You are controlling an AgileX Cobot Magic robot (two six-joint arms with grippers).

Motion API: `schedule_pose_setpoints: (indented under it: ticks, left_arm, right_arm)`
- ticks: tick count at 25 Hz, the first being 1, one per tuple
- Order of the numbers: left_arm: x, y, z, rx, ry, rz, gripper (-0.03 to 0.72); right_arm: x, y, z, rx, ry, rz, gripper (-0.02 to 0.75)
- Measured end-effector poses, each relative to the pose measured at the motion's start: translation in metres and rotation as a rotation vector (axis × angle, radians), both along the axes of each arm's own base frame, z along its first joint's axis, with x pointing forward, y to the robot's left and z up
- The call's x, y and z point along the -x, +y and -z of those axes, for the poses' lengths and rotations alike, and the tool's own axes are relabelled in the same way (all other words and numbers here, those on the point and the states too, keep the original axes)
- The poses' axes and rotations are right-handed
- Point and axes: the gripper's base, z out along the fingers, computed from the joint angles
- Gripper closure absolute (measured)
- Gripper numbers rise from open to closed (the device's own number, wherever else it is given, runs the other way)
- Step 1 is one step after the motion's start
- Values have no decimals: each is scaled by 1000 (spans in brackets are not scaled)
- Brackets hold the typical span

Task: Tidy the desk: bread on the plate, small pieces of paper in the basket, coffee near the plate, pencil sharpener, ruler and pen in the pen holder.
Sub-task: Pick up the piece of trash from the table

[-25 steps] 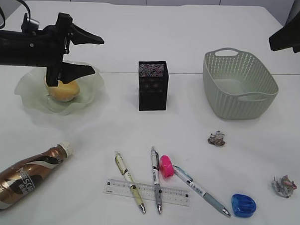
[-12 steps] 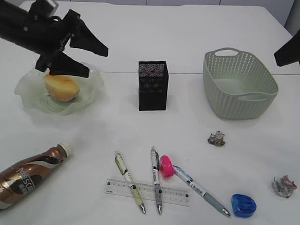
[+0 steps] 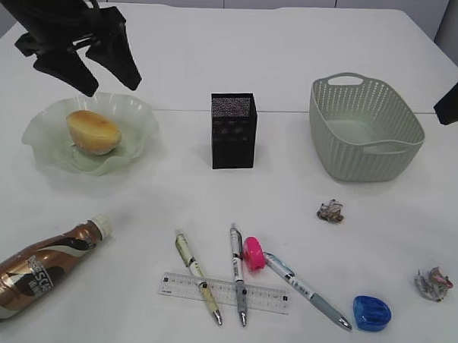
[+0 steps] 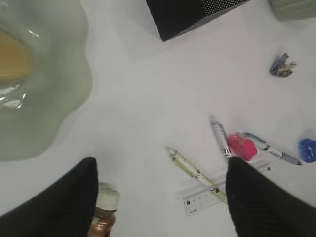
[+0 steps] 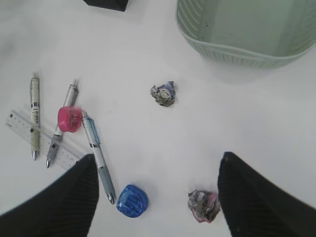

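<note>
Bread [image 3: 94, 131]: golden-brown bun, lying in my pale green ruffled plate [image 3: 43, 152].
Basket [image 3: 365, 129]: grey-green perforated tub, upright, far right.
Coffee [image 3: 38, 268]: brown bottle on its side, near left.
Ruler [image 3: 269, 298]: clear, flat under two pens.
Pen holder [image 3: 233, 131]: black mesh, upright, centre.

The bread [image 3: 94, 131] lies on the plate [image 3: 133, 114], left of the pen holder [image 3: 234, 131].
</note>
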Motion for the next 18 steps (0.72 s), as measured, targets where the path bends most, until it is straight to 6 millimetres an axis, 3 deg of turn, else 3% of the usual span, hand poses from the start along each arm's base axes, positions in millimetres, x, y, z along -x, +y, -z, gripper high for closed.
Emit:
schedule_pose_setpoints:
  ticks: [9, 18]
  left_arm:
    - [19, -32, -15, -151, -66, 83, 147]
    - [47, -45, -45, -181, -133, 94, 153]
  right_arm:
    - [6, -3, 2, 34, 73, 30, 157]
    - [24, -5, -20, 69, 45, 129, 157]
